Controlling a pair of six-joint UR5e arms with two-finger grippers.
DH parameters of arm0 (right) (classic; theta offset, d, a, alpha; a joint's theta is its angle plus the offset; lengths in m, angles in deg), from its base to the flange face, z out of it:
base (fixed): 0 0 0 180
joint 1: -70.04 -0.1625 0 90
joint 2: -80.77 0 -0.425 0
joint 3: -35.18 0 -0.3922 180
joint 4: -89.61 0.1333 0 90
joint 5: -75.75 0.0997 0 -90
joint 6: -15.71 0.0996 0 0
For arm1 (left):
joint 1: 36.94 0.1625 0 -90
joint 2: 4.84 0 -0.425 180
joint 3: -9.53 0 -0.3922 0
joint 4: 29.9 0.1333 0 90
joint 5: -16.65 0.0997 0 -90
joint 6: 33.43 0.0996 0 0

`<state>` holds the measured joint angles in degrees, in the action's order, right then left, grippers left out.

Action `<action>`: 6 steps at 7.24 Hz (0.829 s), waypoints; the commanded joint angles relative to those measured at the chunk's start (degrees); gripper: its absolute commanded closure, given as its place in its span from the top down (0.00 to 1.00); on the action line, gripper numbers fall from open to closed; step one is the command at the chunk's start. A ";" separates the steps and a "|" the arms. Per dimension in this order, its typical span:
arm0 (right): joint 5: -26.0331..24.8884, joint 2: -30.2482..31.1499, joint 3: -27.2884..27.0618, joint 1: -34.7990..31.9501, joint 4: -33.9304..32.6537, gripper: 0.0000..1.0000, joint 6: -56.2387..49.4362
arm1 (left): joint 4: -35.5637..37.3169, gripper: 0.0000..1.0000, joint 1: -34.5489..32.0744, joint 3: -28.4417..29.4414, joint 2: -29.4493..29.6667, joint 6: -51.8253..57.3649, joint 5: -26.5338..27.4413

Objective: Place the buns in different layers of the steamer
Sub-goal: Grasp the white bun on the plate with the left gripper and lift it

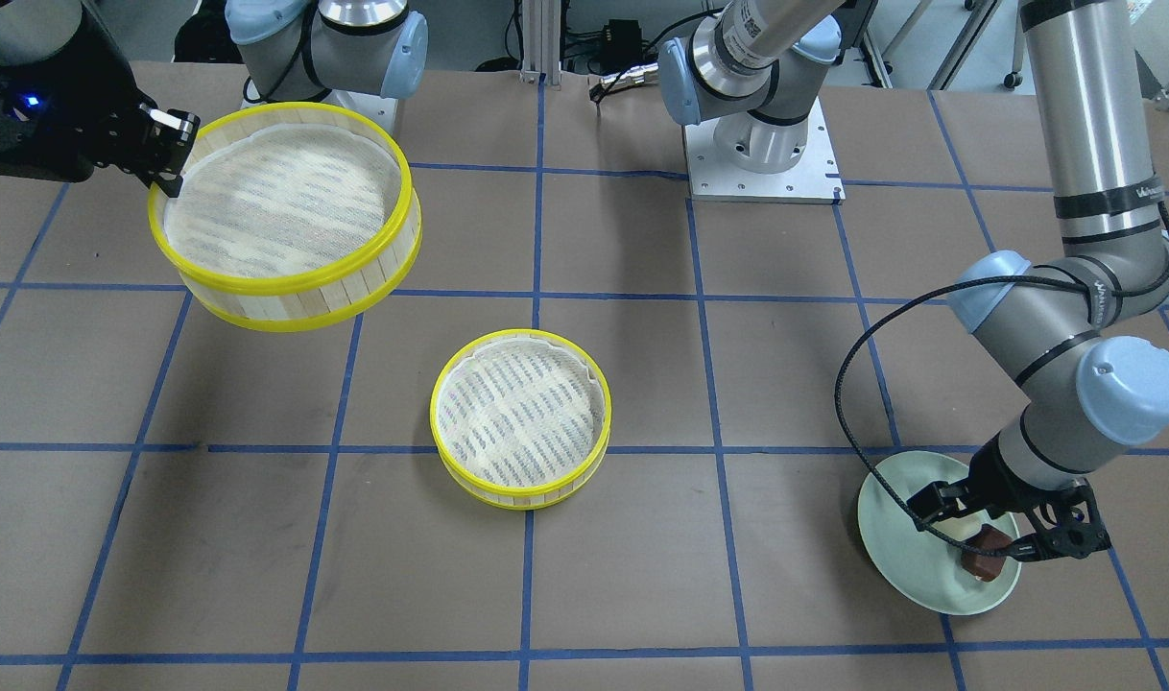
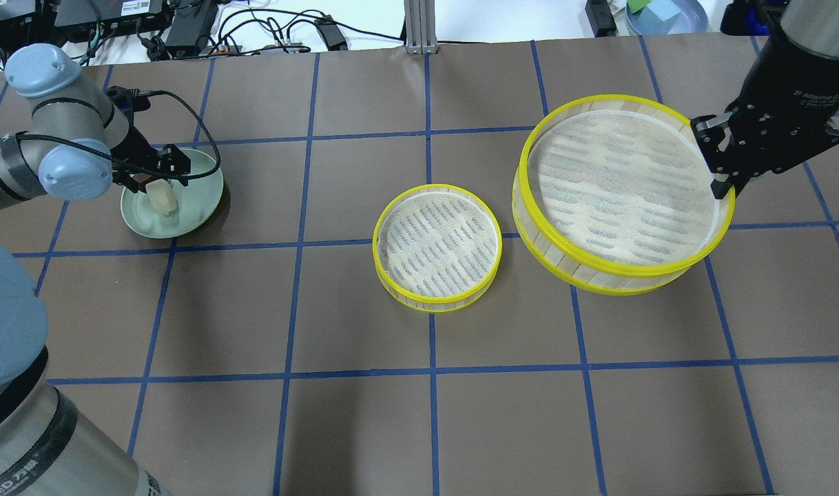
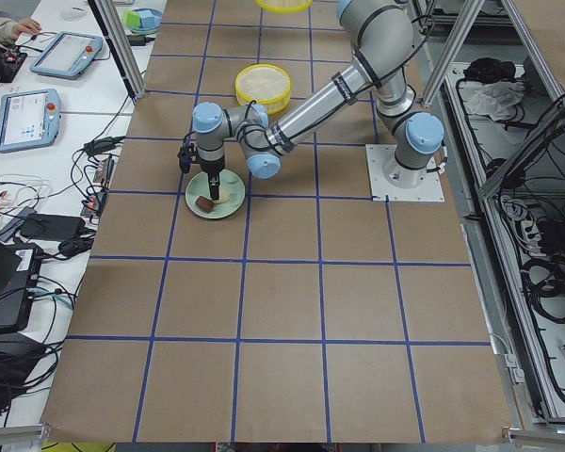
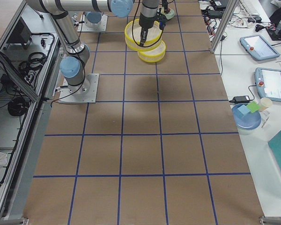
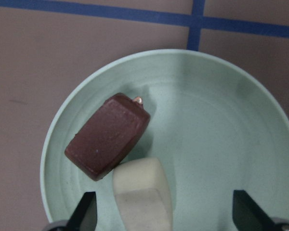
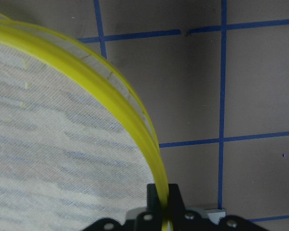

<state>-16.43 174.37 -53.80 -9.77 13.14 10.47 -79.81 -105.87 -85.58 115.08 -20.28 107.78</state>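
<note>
My left gripper (image 5: 166,217) is open and hangs low over the pale green plate (image 5: 216,110). The creamy-white bun (image 5: 142,192) lies between its fingers, close to one fingertip (image 5: 88,211). The reddish-brown bun (image 5: 108,137) lies beside the white one, just ahead of the fingers. Both buns rest on the plate (image 2: 206,200). My right gripper (image 2: 719,162) is shut on the yellow rim of one steamer layer (image 2: 619,193) and holds it in the air, empty. The other layer (image 2: 437,248) stands on the table at the centre, also empty.
The table is brown paper with a blue tape grid. The two arm bases (image 1: 762,154) stand at the robot's edge. Beside the table's far side lie tablets (image 4: 255,46) and a blue plate of small items (image 4: 246,116).
</note>
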 commanded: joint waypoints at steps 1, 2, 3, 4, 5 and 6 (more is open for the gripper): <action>-0.02 0.01 -0.06 0.00 0.00 0.00 -0.04 | -0.27 0.94 0.03 -0.08 0.66 -0.15 0.09; -0.02 0.01 -0.06 0.00 0.00 0.00 -0.04 | -0.36 0.75 0.03 -0.08 0.66 -0.15 0.18; -0.02 0.01 -0.06 0.00 0.00 0.00 -0.04 | -0.36 0.21 0.03 -0.08 0.66 0.81 0.62; -0.02 0.01 -0.06 0.00 -0.08 0.00 -0.04 | -0.36 0.00 0.03 -0.08 0.66 0.91 0.88; -0.02 0.01 0.03 0.00 -0.17 0.00 0.05 | -0.27 0.00 0.03 -0.08 0.66 0.91 1.67; -0.02 0.01 0.03 0.00 -0.17 0.00 -0.04 | -0.27 0.00 0.03 -0.08 0.75 1.69 2.55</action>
<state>-16.45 174.38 -53.81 -9.77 13.01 10.47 -80.11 -105.84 -85.65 115.77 -19.20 109.41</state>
